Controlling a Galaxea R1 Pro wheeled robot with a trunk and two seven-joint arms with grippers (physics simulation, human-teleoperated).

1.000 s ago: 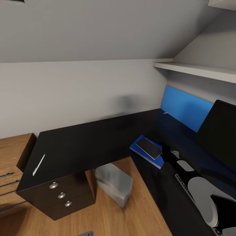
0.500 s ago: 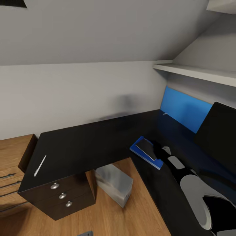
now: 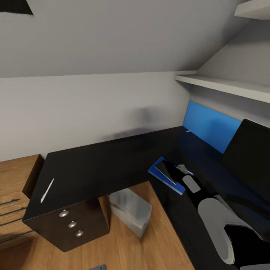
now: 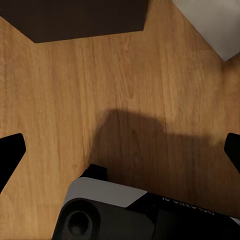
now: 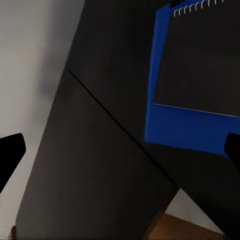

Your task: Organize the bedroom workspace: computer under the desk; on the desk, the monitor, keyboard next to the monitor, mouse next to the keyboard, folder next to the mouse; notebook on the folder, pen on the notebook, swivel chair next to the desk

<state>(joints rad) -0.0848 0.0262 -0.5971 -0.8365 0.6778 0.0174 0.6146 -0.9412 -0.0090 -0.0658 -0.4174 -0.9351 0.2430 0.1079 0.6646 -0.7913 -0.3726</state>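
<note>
The black L-shaped desk (image 3: 101, 165) fills the middle of the head view. A white pen (image 3: 47, 189) lies at its left end, above the drawers. At the inner corner, the blue folder (image 3: 165, 181) lies flat with the dark notebook (image 3: 165, 170) on top. My right gripper (image 3: 175, 168) hangs open over them. The right wrist view shows the folder (image 5: 170, 125) and spiral-bound notebook (image 5: 200, 65) below my open right gripper (image 5: 120, 155). The monitor (image 3: 249, 150) stands at the right. The grey computer (image 3: 131, 210) sits under the desk. My left gripper (image 4: 120, 150) is open above the wooden floor. The keyboard's edge shows beside my right arm; mouse and swivel chair are out of view.
A drawer unit with silver knobs (image 3: 64, 213) closes the desk's left end, and a wooden chest (image 3: 15, 176) stands beside it. A blue back panel (image 3: 210, 125) and a white shelf (image 3: 225, 84) line the right wall. The sloped ceiling hangs low over the desk.
My right arm has reached forward and left along the desk, and its gripper now hangs over the notebook and folder. The head view has shifted slightly.
</note>
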